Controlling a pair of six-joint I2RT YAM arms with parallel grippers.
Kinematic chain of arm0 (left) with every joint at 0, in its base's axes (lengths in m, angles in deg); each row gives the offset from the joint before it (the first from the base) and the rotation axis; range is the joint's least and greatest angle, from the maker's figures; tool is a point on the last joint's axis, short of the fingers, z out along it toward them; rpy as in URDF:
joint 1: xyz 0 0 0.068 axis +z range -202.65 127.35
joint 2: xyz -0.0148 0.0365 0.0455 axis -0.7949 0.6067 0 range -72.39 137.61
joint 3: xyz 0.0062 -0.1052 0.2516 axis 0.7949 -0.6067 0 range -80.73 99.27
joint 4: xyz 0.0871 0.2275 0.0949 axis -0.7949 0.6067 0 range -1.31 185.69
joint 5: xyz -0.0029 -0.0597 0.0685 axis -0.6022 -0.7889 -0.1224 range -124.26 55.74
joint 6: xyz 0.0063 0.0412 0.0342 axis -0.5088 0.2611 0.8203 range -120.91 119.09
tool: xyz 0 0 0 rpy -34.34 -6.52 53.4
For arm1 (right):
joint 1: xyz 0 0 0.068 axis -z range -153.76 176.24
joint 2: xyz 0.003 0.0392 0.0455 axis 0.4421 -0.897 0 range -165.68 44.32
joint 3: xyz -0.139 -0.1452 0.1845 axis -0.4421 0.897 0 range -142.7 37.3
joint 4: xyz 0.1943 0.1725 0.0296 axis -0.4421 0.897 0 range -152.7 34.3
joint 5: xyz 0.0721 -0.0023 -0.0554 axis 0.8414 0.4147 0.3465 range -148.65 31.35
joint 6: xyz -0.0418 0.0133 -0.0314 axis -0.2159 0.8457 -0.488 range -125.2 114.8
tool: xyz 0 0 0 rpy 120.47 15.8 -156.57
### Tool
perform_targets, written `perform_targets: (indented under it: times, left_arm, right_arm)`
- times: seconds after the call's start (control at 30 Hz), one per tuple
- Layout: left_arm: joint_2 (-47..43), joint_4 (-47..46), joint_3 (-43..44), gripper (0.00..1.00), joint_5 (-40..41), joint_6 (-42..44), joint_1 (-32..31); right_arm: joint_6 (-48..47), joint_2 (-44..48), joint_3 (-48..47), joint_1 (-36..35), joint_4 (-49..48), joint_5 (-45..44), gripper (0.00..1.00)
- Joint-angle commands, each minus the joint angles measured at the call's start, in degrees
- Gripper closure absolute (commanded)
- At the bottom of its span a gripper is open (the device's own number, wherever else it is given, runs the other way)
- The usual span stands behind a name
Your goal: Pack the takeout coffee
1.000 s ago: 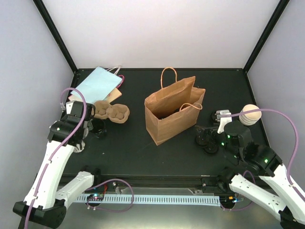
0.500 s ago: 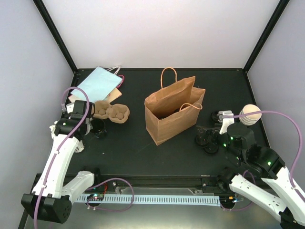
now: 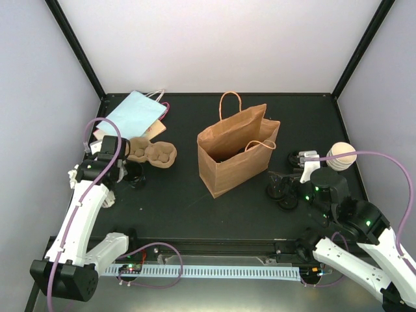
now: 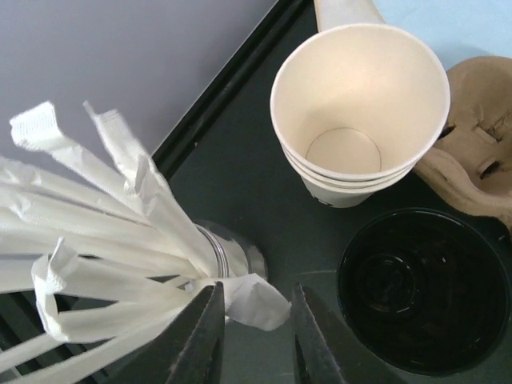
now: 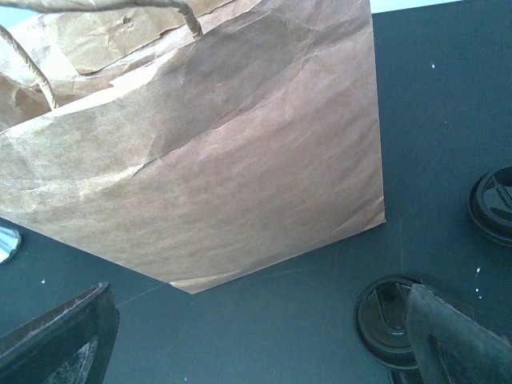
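Observation:
A black takeout coffee cup (image 4: 420,292) stands right of my left gripper (image 4: 254,328), its top open and its inside empty; from above it shows as a small black cup (image 3: 134,173). The left jaws stand narrowly apart around the tip of a paper-wrapped straw (image 4: 252,300). The tip touches the left finger and reaches the right one. The brown bag (image 3: 237,153) stands upright and open mid-table. My right gripper (image 5: 256,344) is wide open and empty, low in front of the bag's side (image 5: 216,160). Black lids (image 5: 392,320) lie by its right finger.
A metal holder (image 4: 232,256) full of wrapped straws (image 4: 88,240) stands at the left edge. A stack of cream cups (image 4: 360,112), a cardboard cup carrier (image 3: 153,154) and a flat pale-blue bag (image 3: 133,114) lie behind it. Another cream cup stack (image 3: 341,156) stands far right.
My left jaws have narrowed around the straw tip, and the left arm has shifted slightly right. The right arm has barely shifted and its jaws stay wide.

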Motion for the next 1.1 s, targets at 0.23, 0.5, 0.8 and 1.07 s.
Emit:
perform_targets:
  times: [0.23, 0.5, 0.8, 1.07]
  left_arm:
    - [-0.18, 5.22, 5.23, 0.98, 0.80, -1.85, 0.51]
    - [-0.37, 10.15, 12.84, 0.98, 0.27, -2.04, 0.51]
    - [-5.31, 9.77, 21.49, 0.98, -0.98, 0.81, 0.53]
    - [-13.90, -0.40, 24.15, 0.99, -13.02, 5.52, 0.49]
  right_arm:
    - [0.57, 0.78, -1.88, 0.21, 0.58, -0.70, 0.00]
    - [0.34, 0.48, -1.88, 0.21, 0.33, -0.47, 0.00]
    - [0.11, 0.24, -1.46, 0.24, 0.01, -0.68, 0.00]
    - [0.05, -0.13, -1.18, 0.22, -0.16, -1.08, 0.00]
